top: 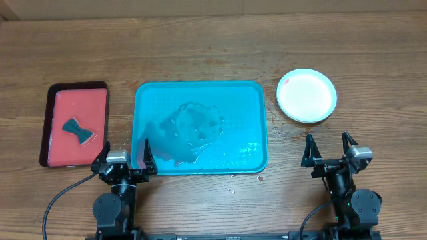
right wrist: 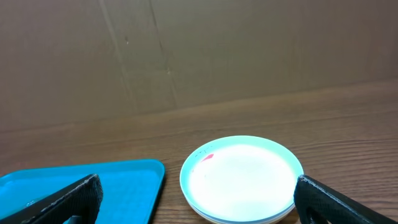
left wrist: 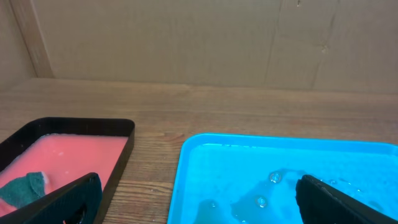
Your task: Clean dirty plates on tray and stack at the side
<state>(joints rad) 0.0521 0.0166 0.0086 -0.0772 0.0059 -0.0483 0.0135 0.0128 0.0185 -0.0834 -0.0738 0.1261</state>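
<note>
Seemingly final step: plates point(top: 307, 95) stacked near right edge of bench, just beside tray point(top: 240, 100), which holds only puddle of water point(top: 193, 130). Red smear point(top: 285, 83) on top plate's rim, so next move likely one more wipe with sponge point(top: 78, 131) from small dark-rimmed tray point(top: 45, 133) at left edge. Left gripper point(top: 125, 150) and right gripper point(top: 327, 141) both spread, empty, at near edge. Plate count in stack hard to make out

The overhead camera looks straight down on the whole table point(top: 200, 47). Each wrist camera sits low, facing forward between its jaws; all three share the tray point(top: 233, 107).
</note>
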